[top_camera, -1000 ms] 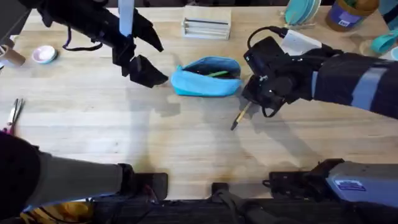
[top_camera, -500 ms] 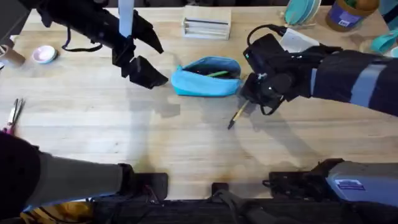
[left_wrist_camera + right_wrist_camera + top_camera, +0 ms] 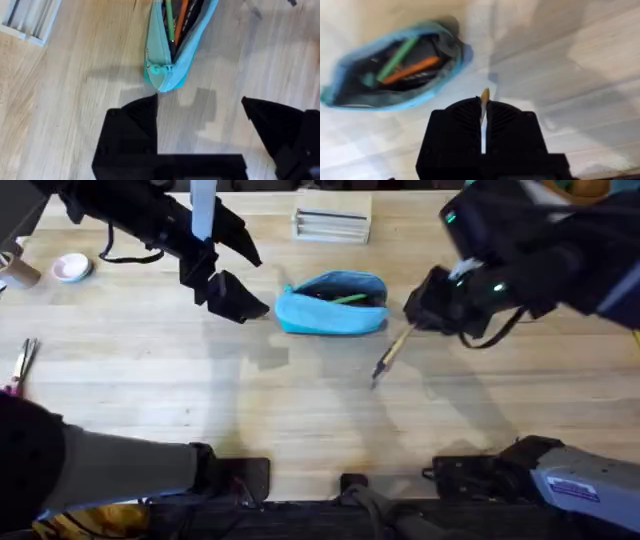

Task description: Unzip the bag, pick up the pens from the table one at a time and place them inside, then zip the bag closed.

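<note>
The light blue bag (image 3: 332, 315) lies unzipped at the table's (image 3: 300, 410) middle back, a green pen (image 3: 350, 298) showing in its mouth. My right gripper (image 3: 418, 318) hovers just right of the bag, shut on a tan pen (image 3: 390, 358) that slants down toward the table. From the right wrist, the tan pen's tip (image 3: 484, 95) sticks out between the shut fingers (image 3: 465, 125), with the open bag (image 3: 350, 97) beyond holding a green pen (image 3: 395, 59) and an orange one (image 3: 412, 69). My left gripper (image 3: 232, 295) is open, just left of the bag's end (image 3: 165, 80).
A white box (image 3: 332, 222) sits behind the bag, and its edge (image 3: 25, 20) also appears in the left wrist view. A small pink-and-white round item (image 3: 70, 268) and scissors (image 3: 25, 360) lie at the far left. Teal items (image 3: 485, 198) crowd the back right corner.
My right gripper has risen and shifted right, bringing the tan pen up with it. The left arm and the bag have not moved.
</note>
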Tool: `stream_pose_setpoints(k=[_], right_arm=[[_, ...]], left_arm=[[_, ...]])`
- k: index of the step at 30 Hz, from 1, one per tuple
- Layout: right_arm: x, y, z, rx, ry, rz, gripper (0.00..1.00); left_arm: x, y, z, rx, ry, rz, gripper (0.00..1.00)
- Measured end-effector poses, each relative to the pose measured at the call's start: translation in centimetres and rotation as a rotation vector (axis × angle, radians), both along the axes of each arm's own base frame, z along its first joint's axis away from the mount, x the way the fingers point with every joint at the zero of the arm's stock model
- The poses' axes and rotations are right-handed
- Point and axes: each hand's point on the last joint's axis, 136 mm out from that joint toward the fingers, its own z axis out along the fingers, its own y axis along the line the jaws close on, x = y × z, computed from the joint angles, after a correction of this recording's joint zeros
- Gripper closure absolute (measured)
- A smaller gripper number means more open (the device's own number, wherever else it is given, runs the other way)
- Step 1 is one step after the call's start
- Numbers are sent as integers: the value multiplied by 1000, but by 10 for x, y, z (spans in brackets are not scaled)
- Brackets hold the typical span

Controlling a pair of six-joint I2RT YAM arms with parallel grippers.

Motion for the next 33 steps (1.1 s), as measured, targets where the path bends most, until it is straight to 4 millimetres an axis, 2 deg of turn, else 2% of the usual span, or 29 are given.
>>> stream_pose_setpoints(k=[4, 8, 12, 13, 16, 21, 27, 33], right_arm=[[17, -10, 26, 52, -85, -78, 963], [39, -14, 36, 111, -155, -173, 965], [63, -9, 47, 172, -243, -240, 967], [77, -8, 50, 202, -285, -294, 968], [85, -7, 45, 217, -286, -350, 969], [89, -3, 26, 227, -238, -434, 969], [96, 27, 13, 310, -218, -503, 972], [90, 46, 1, 335, -177, -527, 972]], left_arm=[[0, 2, -1, 12, 1, 1, 7], [0, 2, -1, 12, 1, 1, 7], [0, 2, -1, 12, 0, 1, 6], [0, 2, -1, 12, 0, 1, 7], [0, 2, -1, 12, 0, 1, 8], [1, 2, -1, 12, -3, 1, 8], [5, 2, -1, 14, -22, 1, 8], [5, 2, -1, 14, -22, 1, 7]])
